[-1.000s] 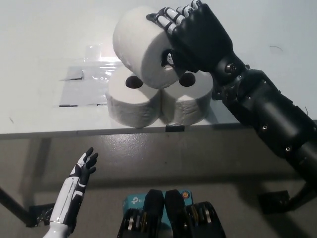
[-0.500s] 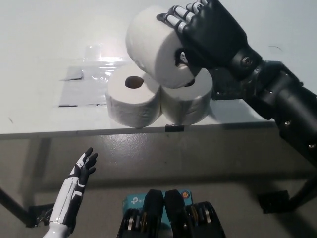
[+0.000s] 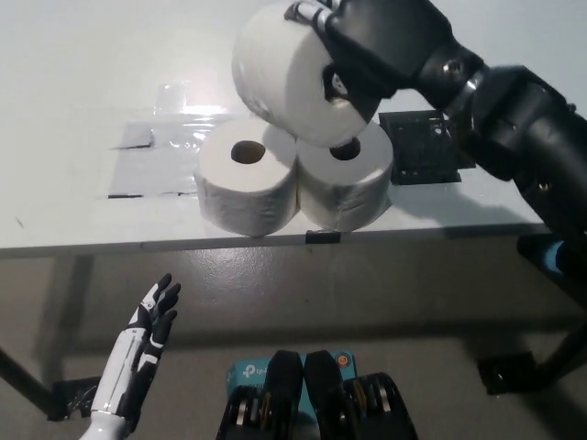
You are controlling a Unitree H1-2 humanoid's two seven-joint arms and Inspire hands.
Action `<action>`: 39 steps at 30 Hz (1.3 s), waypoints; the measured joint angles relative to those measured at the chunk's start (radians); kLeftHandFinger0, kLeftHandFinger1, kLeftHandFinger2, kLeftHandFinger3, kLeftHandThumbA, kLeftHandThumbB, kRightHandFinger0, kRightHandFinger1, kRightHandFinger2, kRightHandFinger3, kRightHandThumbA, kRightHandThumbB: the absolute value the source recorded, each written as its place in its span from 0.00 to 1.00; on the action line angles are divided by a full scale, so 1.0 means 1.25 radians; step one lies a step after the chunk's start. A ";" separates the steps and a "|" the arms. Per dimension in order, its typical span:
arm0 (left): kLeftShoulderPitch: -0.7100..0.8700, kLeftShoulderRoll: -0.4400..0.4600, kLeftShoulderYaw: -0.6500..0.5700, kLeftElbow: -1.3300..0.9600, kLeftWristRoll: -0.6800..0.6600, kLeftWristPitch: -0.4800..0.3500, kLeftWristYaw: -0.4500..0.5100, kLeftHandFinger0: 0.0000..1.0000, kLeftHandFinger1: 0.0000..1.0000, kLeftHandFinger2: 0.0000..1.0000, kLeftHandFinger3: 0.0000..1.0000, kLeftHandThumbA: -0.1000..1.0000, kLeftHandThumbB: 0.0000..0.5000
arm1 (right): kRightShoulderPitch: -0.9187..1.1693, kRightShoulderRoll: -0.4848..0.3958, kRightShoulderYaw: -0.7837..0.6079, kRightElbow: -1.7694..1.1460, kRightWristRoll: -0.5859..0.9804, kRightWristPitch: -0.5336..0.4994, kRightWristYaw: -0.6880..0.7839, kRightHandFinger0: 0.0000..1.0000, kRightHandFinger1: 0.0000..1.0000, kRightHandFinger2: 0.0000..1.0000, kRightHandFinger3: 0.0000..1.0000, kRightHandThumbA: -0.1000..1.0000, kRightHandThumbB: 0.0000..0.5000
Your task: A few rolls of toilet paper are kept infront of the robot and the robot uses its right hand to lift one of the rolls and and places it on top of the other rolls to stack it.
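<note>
**Roll held above the pair on the tabletop**

Above the two standing rolls, a third toilet paper roll (image 3: 284,73) is gripped by the black right robot hand (image 3: 371,46). The roll is tilted on its side, with its flat end and core hole turned toward the palm, and the fingers (image 3: 312,13) are seen curled over its upper edge. Its lower edge lies over the seam between the two rolls below; whether it touches them cannot be told from this view.

The left standing roll (image 3: 246,188) and the right standing roll (image 3: 347,188) are set upright and pressed against each other near the front edge of the white tabletop (image 3: 73,110). Their core holes face up. A sheet of clear plastic (image 3: 156,151) is seen lying flat on the tabletop to the left of the rolls, and a dark square object (image 3: 420,147) lies to their right, partly covered by the black forearm.

Below the tabletop's front edge, at the lower left, the white left robot hand (image 3: 156,312) is held empty with its fingers spread and pointing upward.
</note>
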 measured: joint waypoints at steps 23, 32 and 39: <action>-0.001 0.001 0.001 -0.012 -0.004 0.000 0.000 1.00 1.00 1.00 1.00 1.00 0.61 | -0.083 0.070 0.051 0.168 0.007 -0.076 0.124 0.00 0.11 0.67 0.37 0.00 0.55; -0.001 0.001 0.002 -0.012 -0.005 0.000 0.000 1.00 1.00 1.00 1.00 1.00 0.60 | -0.094 0.074 0.049 0.167 0.020 -0.082 0.159 0.00 0.07 0.61 0.29 0.00 0.59; -0.001 0.001 0.002 -0.012 -0.005 0.000 0.000 1.00 1.00 1.00 1.00 0.99 0.60 | -0.121 0.074 0.049 0.168 0.029 -0.089 0.189 0.00 0.26 0.80 0.53 0.00 0.64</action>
